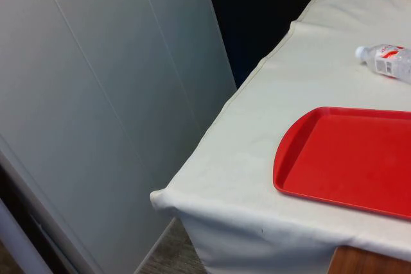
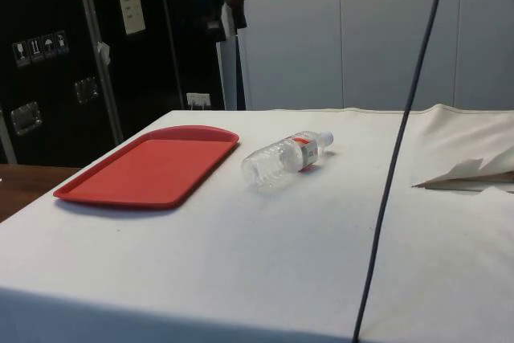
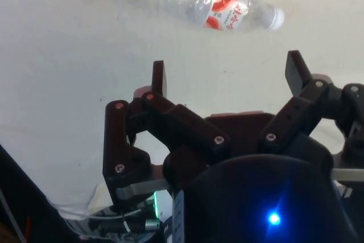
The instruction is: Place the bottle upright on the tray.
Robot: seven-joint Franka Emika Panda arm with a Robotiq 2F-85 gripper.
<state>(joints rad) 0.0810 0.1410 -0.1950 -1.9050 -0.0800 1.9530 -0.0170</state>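
Observation:
A clear plastic bottle (image 2: pixel 285 160) with a red-and-white label and a white cap lies on its side on the white cloth, just beyond the red tray (image 2: pixel 148 168). At the front view's right edge the bottle (image 1: pixel 387 61) lies behind the tray (image 1: pixel 350 158), cap towards the front view's left. In the wrist view my gripper (image 3: pixel 227 77) hangs open above the cloth, with nothing between its fingers. The bottle (image 3: pixel 199 1) lies a short way beyond the fingertips.
A black cable (image 2: pixel 393 158) hangs down across the side view. A fold of white cloth (image 2: pixel 466 173) rises at the side view's right. The table's edge (image 1: pixel 212 133) drops off beside a pale wall panel at the front view's left.

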